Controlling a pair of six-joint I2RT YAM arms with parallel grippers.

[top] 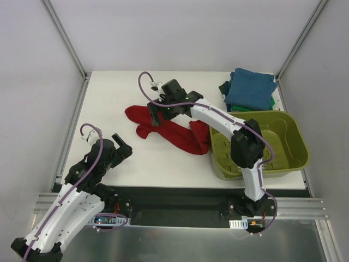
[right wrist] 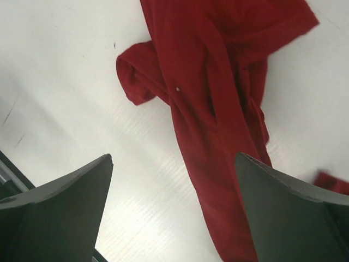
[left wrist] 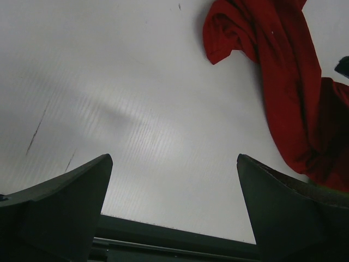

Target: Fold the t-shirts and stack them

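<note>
The left arm sits folded at lower left, left pincer [top: 124, 147] spread wide. The right arm stretches toward upper centre, right pincer [top: 158, 115] spread wide, pointing down.

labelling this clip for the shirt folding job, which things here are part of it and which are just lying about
Part of the job:
red shirt, crumpled, not yet folded
folded stack at the far right corner, blue on top, green showing beneath

Just lying about:
basket, right of the red shirt, nothing seen inside
</note>
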